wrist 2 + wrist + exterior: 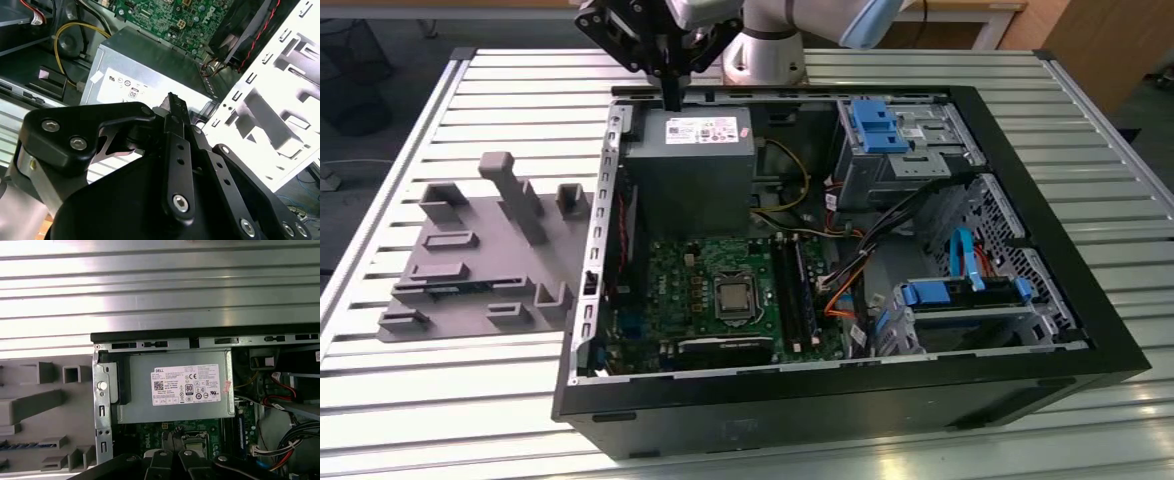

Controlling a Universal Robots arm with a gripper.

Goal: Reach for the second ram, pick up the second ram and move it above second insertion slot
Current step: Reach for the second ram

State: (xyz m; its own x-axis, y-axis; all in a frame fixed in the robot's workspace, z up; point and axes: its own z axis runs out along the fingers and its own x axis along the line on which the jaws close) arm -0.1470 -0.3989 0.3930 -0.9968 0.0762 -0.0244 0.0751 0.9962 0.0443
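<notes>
Ram [450, 290] in gray fixture [470, 215] slot; tool [672, 100] narrow over power supply [687, 175] inside open case [854, 410].

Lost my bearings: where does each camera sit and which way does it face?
Exterior view: off the arm, high, looking down into the open computer case; arm and gripper at its far side.
First wrist view: on the wrist, looking down at the power supply; gripper links show.
Second wrist view: behind the gripper body, facing power supply and motherboard.
All share the power supply.
</notes>
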